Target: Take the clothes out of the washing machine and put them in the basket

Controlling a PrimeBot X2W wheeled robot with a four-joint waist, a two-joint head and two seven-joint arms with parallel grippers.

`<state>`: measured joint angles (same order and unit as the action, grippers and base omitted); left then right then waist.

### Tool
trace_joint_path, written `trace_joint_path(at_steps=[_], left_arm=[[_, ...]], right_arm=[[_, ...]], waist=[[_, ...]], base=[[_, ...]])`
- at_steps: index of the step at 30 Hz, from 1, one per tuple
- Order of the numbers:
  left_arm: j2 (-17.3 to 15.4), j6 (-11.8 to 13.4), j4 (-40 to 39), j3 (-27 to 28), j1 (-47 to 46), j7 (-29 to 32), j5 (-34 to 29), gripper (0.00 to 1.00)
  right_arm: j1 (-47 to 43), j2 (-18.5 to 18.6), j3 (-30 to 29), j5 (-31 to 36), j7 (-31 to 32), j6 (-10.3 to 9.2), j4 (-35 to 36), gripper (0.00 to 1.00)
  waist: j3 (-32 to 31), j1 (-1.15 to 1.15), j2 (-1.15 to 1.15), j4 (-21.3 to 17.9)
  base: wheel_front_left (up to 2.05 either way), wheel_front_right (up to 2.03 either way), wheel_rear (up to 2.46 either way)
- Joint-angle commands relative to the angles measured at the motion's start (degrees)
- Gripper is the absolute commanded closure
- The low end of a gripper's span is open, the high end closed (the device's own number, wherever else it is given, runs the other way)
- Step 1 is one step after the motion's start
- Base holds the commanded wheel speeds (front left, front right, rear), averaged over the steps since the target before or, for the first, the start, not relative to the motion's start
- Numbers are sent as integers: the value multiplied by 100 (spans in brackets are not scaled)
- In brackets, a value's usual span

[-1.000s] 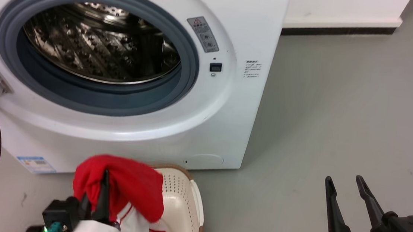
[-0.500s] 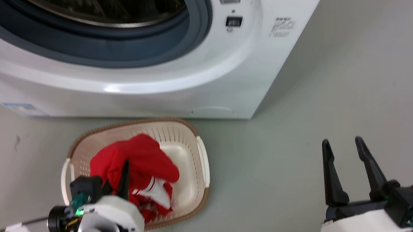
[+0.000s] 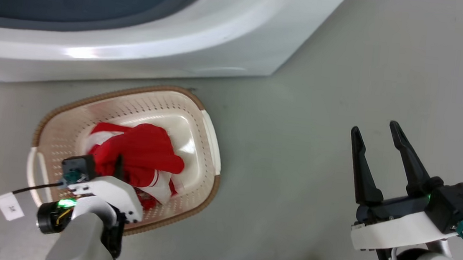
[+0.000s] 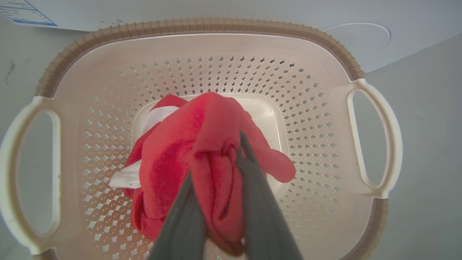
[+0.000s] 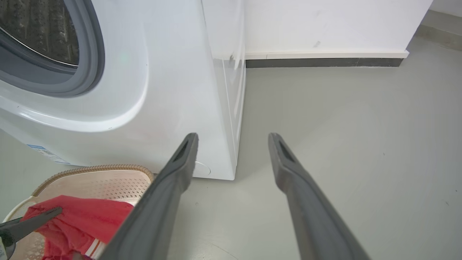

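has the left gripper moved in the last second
Yes. Against the basket, the left gripper has come down: it held the clothes up over the far rim before, and now holds them inside, below that rim.

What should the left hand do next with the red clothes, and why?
Probably open the left hand and let go. It is shut on the clothes, which hang low inside the basket, well within its rim, with part of the bundle apparently resting on the bottom, so a release should drop them in.
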<state>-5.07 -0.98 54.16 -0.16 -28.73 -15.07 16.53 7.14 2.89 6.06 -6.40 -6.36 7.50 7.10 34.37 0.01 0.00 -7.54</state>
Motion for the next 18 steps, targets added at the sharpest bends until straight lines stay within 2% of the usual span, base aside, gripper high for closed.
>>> trace_joint_path(at_steps=[1, 8, 14, 15, 16, 17, 18], left_arm=[[-88, 59, 242, 131, -183, -15, 86, 100], [-300, 183, 944, 425, -336, -14, 237, 100], [-276, 210, 1464, 478, -415, -12, 299, 100], [-270, 199, 1549, 472, -416, -9, 314, 92], [-260, 195, 1618, 492, -402, -9, 350, 56], [-245, 186, 1679, 501, -356, -10, 363, 0], [-236, 162, 1709, 499, -301, -10, 371, 0]], right_arm=[[155, -4, 42, -30, -80, -2, -14, 0], [261, -4, 97, -97, -250, -2, -164, 0], [341, -4, 127, -92, -268, -2, -247, 0], [347, -4, 140, -81, -265, -2, -273, 0], [345, -2, 135, -75, -275, -2, -302, 0], [335, -2, 128, -81, -288, -2, -333, 0], [319, -3, 127, -92, -297, -2, -369, 0]], waist=[[313, -1, 0, -212], [520, -1, 0, -318], [509, -1, 0, -299], [462, -1, 0, -300], [395, -1, 0, -298], [313, -1, 0, -298], [203, -1, 0, -300]], base=[[0, 0, 0], [0, 0, 0], [0, 0, 0], [0, 0, 0], [0, 0, 0], [0, 0, 0], [0, 0, 0]])
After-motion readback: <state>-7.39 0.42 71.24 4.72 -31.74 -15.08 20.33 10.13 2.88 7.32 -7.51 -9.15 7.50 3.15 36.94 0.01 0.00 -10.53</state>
